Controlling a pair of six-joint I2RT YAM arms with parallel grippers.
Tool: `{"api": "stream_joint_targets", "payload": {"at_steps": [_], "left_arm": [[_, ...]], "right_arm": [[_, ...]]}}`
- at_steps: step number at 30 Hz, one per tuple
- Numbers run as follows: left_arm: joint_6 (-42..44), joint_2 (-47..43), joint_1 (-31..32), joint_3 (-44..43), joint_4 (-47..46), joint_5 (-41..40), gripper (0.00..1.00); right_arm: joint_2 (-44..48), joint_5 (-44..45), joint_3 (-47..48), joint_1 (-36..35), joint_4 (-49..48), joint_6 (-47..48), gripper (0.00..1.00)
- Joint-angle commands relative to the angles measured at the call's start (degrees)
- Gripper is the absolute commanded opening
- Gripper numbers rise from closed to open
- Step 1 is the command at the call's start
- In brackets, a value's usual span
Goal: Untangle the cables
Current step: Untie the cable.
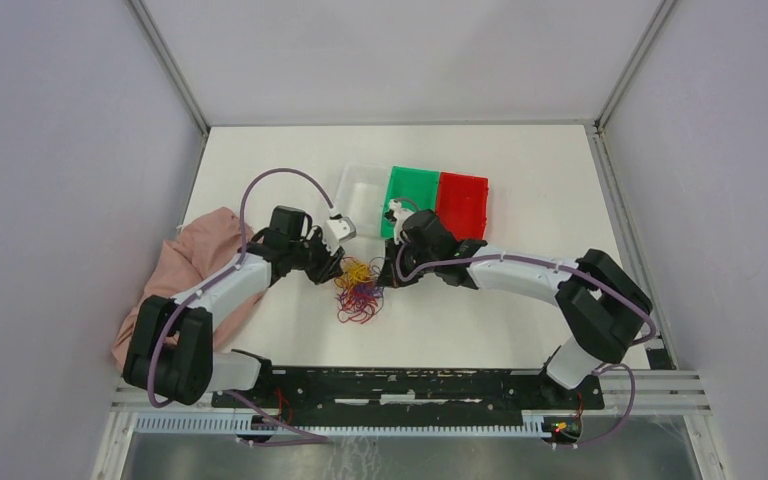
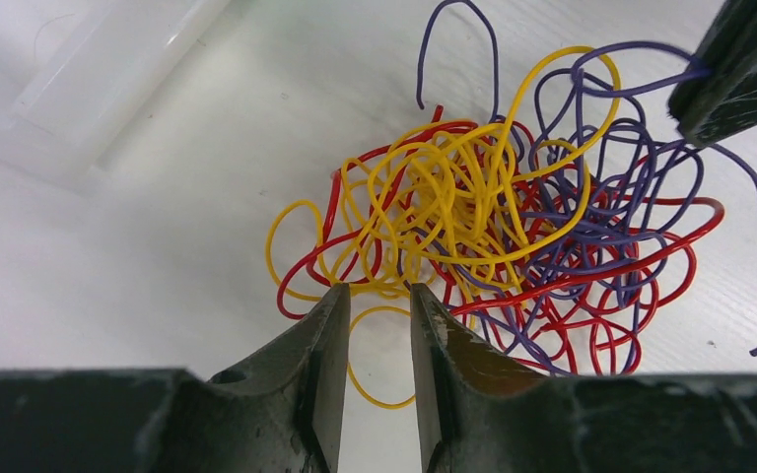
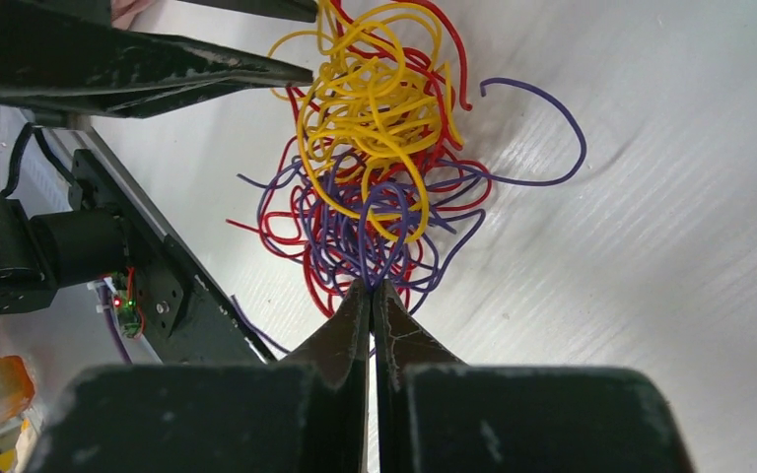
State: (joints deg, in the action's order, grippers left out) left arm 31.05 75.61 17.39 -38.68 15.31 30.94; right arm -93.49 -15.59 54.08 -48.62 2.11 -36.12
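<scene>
Red, yellow and purple cables (image 1: 358,292) sit knotted between our two sets of jaws. Our left gripper (image 2: 375,301) leans low, jaws narrow, a yellow loop in the gap. Our right gripper (image 3: 372,288) reaches in, jaws pinched on purple strands. Past both jaws sit a clear tray (image 1: 360,180), green tray (image 1: 415,185) and red tray (image 1: 463,195).

Your left gripper (image 2: 377,296) and right gripper (image 3: 372,286) have scuffed black fingers; white arms (image 1: 225,290) with purple harness cables (image 1: 270,175) rise from the black base rail (image 1: 400,385).

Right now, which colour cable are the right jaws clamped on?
The purple cable: its strands run into the shut right jaws; the red cable and yellow cable lie outside them.
</scene>
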Motion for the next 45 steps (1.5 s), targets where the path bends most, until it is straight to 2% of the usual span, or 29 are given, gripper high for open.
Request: {"api": "stream_joint_targets", "payload": {"at_steps": [1, 9, 13, 15, 20, 23, 26, 32, 36, 40, 45], "left_arm": [[0.3, -0.5, 0.3, 0.7, -2.9, -1.5, 0.35], [1.2, -3.9, 0.3, -0.1, -0.6, -2.2, 0.34], [1.8, -6.3, 0.2, -3.3, 4.2, -1.4, 0.45], [3.1, -7.8, 0.1, -5.9, 8.9, 0.6, 0.54], [10.7, -11.5, -0.6, -12.9, 24.6, 4.5, 0.67], [18.0, -14.0, -1.1, -17.0, 33.4, 7.1, 0.72], [19.0, -14.6, -1.2, -21.7, 39.3, 11.3, 0.73], [5.5, -19.3, -1.4, -19.3, 31.0, 24.0, 0.69], [-3.2, -25.5, -1.3, -13.6, 20.6, 24.9, 0.62], [-14.5, -31.6, -1.4, -7.2, 4.2, 25.5, 0.57], [-24.4, -32.3, -1.2, -3.0, -6.0, 25.4, 0.54]], "right_arm": [[6.0, -0.4, 1.9, 0.1, -1.8, -0.1, 0.0], [14.1, -4.4, 5.8, 0.1, -1.5, -0.6, 0.0], [15.3, -5.1, 9.8, 0.1, 1.9, 0.7, 0.0], [15.7, -5.1, 11.2, 0.2, 2.8, 1.2, 0.0], [16.1, -4.8, 13.9, 0.2, 5.4, 2.3, 0.0], [16.5, -4.5, 14.3, 0.2, 5.6, 2.1, 0.0], [16.6, -5.6, 14.6, 0.2, 4.2, 0.5, 0.0], [17.4, -9.2, 15.1, 0.2, -1.1, -5.3, 0.0], [17.6, -10.9, 17.3, 0.2, -3.1, -9.5, 0.0], [17.5, -11.9, 17.4, 0.2, -6.9, -13.0, 0.0], [17.3, -12.9, 17.6, 0.2, -10.5, -16.2, 0.0]]}}
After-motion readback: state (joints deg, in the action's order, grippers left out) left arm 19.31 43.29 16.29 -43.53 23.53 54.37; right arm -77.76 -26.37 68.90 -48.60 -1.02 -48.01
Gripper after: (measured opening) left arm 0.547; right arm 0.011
